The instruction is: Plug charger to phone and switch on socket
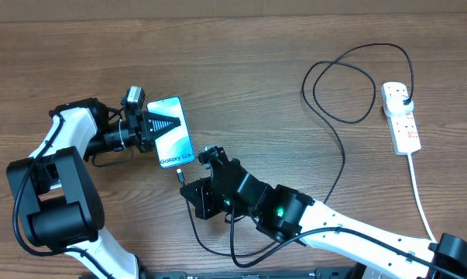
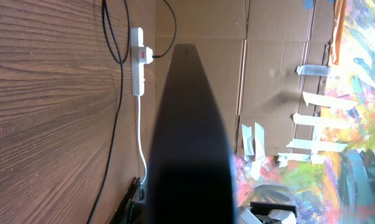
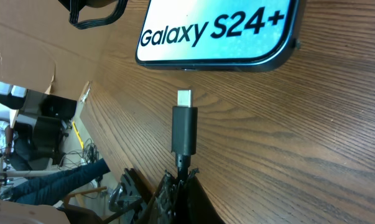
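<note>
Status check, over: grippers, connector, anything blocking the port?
Left gripper clamped on phone. Right gripper holds charger, tip just short of the port, roughly lined up. Nothing in the gap.

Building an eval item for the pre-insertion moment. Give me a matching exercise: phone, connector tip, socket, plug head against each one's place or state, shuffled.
Things:
1. phone
2. connector tip
3. socket
4. plug head

Place or state:
A. white, on the right side of the table
B. pinched by the right gripper, just short of the phone's edge, not inserted
C. seated in the strip's end outlet
D. screen lit, left gripper clamped on the long side, near the middle

Pairs: 1-D, 2-B, 3-A, 4-C
</note>
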`<state>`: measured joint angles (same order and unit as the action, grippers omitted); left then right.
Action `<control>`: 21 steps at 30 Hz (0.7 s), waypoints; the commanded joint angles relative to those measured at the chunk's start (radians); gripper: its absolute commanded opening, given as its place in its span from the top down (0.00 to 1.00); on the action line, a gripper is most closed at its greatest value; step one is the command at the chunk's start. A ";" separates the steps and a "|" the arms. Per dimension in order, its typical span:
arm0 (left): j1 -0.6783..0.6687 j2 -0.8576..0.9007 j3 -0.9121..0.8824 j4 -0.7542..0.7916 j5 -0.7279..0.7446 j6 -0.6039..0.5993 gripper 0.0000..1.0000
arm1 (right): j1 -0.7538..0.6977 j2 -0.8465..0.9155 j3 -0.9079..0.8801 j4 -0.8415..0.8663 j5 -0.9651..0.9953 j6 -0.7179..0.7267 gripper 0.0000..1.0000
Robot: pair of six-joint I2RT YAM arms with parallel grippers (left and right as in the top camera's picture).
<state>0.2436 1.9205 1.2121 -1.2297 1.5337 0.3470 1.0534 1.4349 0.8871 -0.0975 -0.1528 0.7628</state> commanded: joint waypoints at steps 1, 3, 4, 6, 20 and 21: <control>-0.002 -0.012 0.000 0.001 0.045 0.012 0.96 | -0.005 -0.013 -0.004 0.011 -0.006 -0.012 0.96; -0.002 -0.011 0.000 0.003 0.045 0.012 0.96 | -0.005 -0.013 -0.004 0.014 -0.006 -0.012 0.96; -0.002 -0.012 0.000 0.005 0.045 0.012 0.96 | -0.005 -0.013 -0.004 0.016 -0.006 -0.012 0.96; -0.002 -0.011 0.000 0.005 0.045 0.012 0.96 | -0.005 -0.013 -0.004 0.017 -0.006 -0.012 0.96; -0.003 -0.011 0.000 0.003 0.027 0.012 0.96 | -0.006 -0.013 -0.004 0.018 0.023 -0.011 0.96; -0.003 -0.011 0.000 0.003 0.027 0.012 0.96 | -0.006 -0.013 -0.004 0.018 0.028 -0.011 0.96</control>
<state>0.2436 1.9205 1.2121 -1.2255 1.5326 0.3470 1.0534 1.4349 0.8871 -0.0887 -0.1482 0.7589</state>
